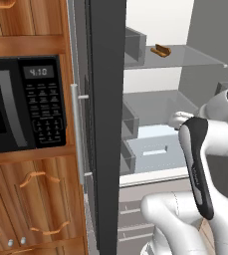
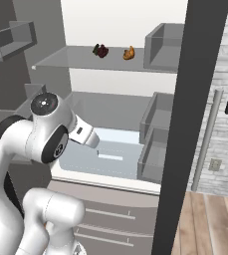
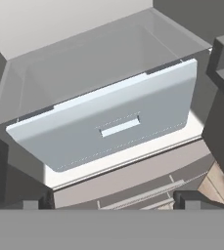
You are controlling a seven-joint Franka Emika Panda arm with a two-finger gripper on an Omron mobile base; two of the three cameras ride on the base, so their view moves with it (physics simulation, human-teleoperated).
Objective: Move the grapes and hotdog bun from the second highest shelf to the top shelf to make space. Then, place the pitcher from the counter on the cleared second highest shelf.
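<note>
I had the gripper point(image 3: 111, 197) wide open, empty; grapes point(image 2: 100, 50) and hotdog bun point(image 2: 129, 53) sat at 12 o'clock on the top shelf point(image 2: 60, 62), soft, needing gentle side grips.

The second highest shelf point(image 2: 110, 107) lies bare and open at the front, side bins point(image 2: 158, 117) hemming its right. On the top shelf point(image 2: 75, 61), grapes point(image 2: 100, 50) and hotdog bun point(image 2: 129, 53) crowd the middle.
</note>
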